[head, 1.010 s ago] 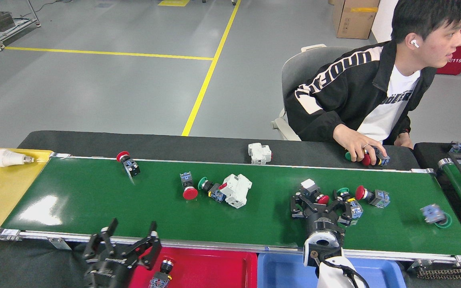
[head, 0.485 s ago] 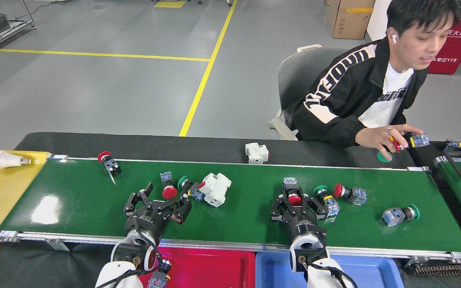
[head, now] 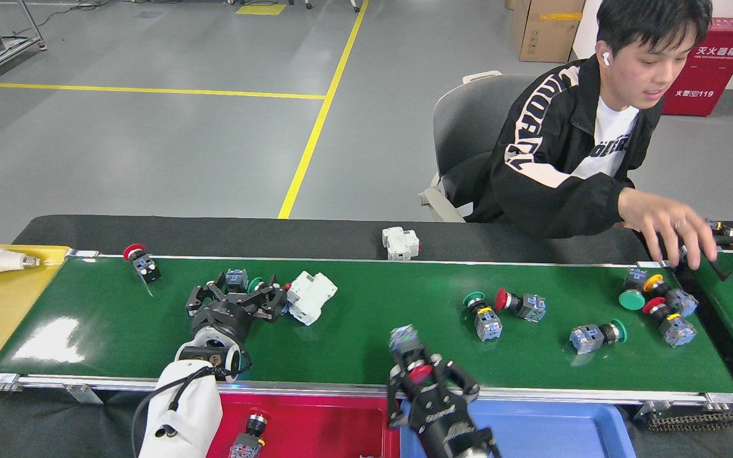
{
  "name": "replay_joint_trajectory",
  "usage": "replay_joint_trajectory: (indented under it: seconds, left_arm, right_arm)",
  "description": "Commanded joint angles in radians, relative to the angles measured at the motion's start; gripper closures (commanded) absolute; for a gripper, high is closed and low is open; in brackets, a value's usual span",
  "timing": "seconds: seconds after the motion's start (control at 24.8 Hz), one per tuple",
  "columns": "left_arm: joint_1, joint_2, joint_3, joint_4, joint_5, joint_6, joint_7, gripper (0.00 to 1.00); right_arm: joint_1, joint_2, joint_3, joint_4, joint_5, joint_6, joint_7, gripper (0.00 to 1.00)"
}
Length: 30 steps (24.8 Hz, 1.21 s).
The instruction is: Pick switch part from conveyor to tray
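- Red-capped and hard plastic, a push-button switch part (head: 410, 356) is pinched in the right gripper (head: 418, 375), lifted off the conveyor (head: 366, 331) near its front rail, short of the blue tray (head: 595, 432).
- It is judged light, rigid and slick; the squarer contact block offers a surer hold than the rounded cap.
- At nine o'clock, the left gripper (head: 234, 299) is spread around a red-capped switch (head: 253, 285) beside a white circuit breaker (head: 308, 296).
- At two o'clock, more switches (head: 519, 304) lie loose; a person's hand (head: 672, 224) reaches beyond.
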Motion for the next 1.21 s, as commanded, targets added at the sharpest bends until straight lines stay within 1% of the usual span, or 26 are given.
replay_joint_trajectory:
  seconds: [0.0, 0.16, 0.28, 0.32, 0.36, 0.4, 0.44, 0.48, 0.53, 0.57, 0.61, 0.65, 0.69, 0.73, 0.81, 0.85, 0.89, 0.97, 1.05, 1.09, 1.17]
  left_arm:
    - [-0.036, 0.016, 0.028, 0.049, 0.000, 0.021, 0.011, 0.00]
    - [-0.084, 0.028, 0.036, 0.126, 0.000, 0.030, 0.017, 0.04]
    - [-0.096, 0.033, 0.031, 0.146, -0.002, 0.044, 0.018, 0.17]
    - [-0.099, 0.033, 0.033, 0.150, -0.002, 0.044, 0.017, 0.21]
    - [-0.099, 0.034, 0.034, 0.155, -0.002, 0.043, 0.017, 0.26]
    - [-0.099, 0.037, 0.036, 0.155, 0.000, 0.040, 0.018, 0.33]
    - [-0.099, 0.044, 0.034, 0.155, 0.001, 0.030, 0.018, 0.50]
    - [-0.097, 0.051, 0.034, 0.155, 0.004, 0.021, 0.020, 0.64]
    - [-0.096, 0.053, 0.034, 0.155, 0.009, 0.010, 0.023, 0.70]
    - [-0.091, 0.054, 0.034, 0.150, 0.015, -0.010, 0.023, 0.81]
    - [-0.090, 0.054, 0.034, 0.147, 0.016, -0.022, 0.023, 0.91]
    - [-0.087, 0.054, 0.036, 0.146, 0.018, -0.030, 0.023, 0.95]
    - [-0.084, 0.054, 0.036, 0.144, 0.026, -0.031, 0.023, 0.97]
    - [-0.081, 0.054, 0.036, 0.138, 0.035, -0.031, 0.023, 0.97]
    - [-0.068, 0.056, 0.031, 0.095, 0.064, -0.031, 0.023, 0.98]
    - [-0.050, 0.056, 0.031, 0.057, 0.073, -0.033, 0.022, 0.98]
    - [-0.025, 0.056, 0.030, 0.005, 0.082, -0.034, 0.018, 0.98]
    - [0.022, 0.050, 0.030, -0.101, 0.093, -0.056, 0.009, 0.98]
    - [0.079, 0.044, 0.028, -0.213, 0.095, -0.069, -0.011, 0.98]
    - [0.113, 0.044, 0.027, -0.276, 0.093, -0.072, -0.020, 0.98]
    - [0.166, 0.045, 0.027, -0.376, 0.093, -0.074, -0.034, 0.98]
  right_arm:
    - [-0.005, 0.008, 0.026, -0.021, 0.002, -0.020, -0.006, 0.00]
    - [-0.014, 0.002, 0.038, -0.018, -0.001, -0.022, -0.003, 0.00]
    - [-0.020, 0.008, 0.032, -0.018, -0.001, -0.011, 0.000, 0.00]
    - [-0.028, 0.009, 0.009, -0.022, -0.003, -0.007, 0.000, 0.00]
    - [-0.037, 0.011, -0.048, -0.022, -0.003, -0.002, 0.000, 0.00]
    - [-0.042, 0.014, -0.097, -0.024, -0.003, 0.009, -0.002, 0.00]
    - [-0.054, 0.017, -0.161, -0.024, -0.003, 0.029, -0.003, 0.00]
    - [-0.068, 0.014, -0.212, -0.024, -0.003, 0.046, -0.005, 0.00]
    - [-0.076, 0.013, -0.246, -0.026, -0.003, 0.055, -0.008, 0.00]
    - [-0.079, 0.006, -0.292, -0.029, -0.003, 0.069, -0.011, 0.00]
    - [-0.079, 0.000, -0.332, -0.039, -0.003, 0.072, -0.012, 0.00]
    - [-0.074, -0.012, -0.388, -0.070, -0.010, 0.069, -0.015, 0.00]
    - [-0.057, -0.018, -0.442, -0.104, -0.017, 0.061, -0.015, 0.00]
    - [-0.033, -0.020, -0.467, -0.122, -0.020, 0.056, -0.015, 0.00]
    - [0.044, -0.034, -0.490, -0.148, -0.020, 0.059, -0.015, 0.00]
    - [0.066, -0.053, -0.493, -0.151, -0.020, 0.064, -0.015, 0.00]
    - [0.087, -0.070, -0.496, -0.151, -0.020, 0.067, -0.015, 0.00]
    - [0.148, -0.069, -0.503, -0.151, -0.020, 0.069, -0.029, 0.00]
    - [0.193, -0.067, -0.502, -0.151, -0.020, 0.067, -0.089, 0.01]
    - [0.199, -0.067, -0.502, -0.151, -0.020, 0.067, -0.111, 0.01]
    - [0.200, -0.069, -0.500, -0.151, -0.018, 0.067, -0.112, 0.01]
